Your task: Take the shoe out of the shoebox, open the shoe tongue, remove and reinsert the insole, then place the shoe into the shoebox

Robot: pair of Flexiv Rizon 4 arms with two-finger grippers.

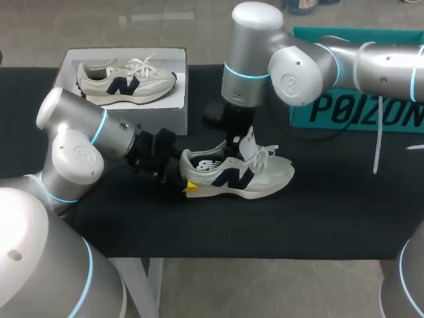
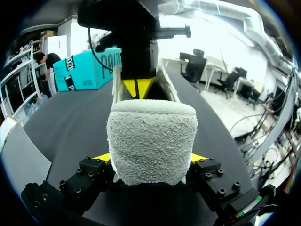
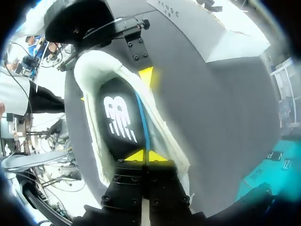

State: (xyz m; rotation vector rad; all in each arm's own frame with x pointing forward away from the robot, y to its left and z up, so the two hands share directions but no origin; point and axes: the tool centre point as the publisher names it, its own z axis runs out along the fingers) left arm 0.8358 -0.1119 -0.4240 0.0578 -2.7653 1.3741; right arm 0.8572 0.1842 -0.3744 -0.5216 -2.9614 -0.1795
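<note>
Both grippers hold the shoe (image 1: 238,175) on the table (image 1: 331,218): my left gripper (image 2: 150,157) clamps its heel (image 2: 150,136), my right gripper (image 3: 146,156) pinches the insole (image 1: 249,140), tips together. I judge this the insole-removal step. Next the insole (image 3: 120,117) comes out.

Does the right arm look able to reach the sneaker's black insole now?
Probably yes: the right tool sits at the open mouth of the cream sneaker, and the black insole lies uncovered.

A black surface (image 1: 331,212) carries a teal box (image 1: 371,111) standing at its far right, near the back edge.
</note>
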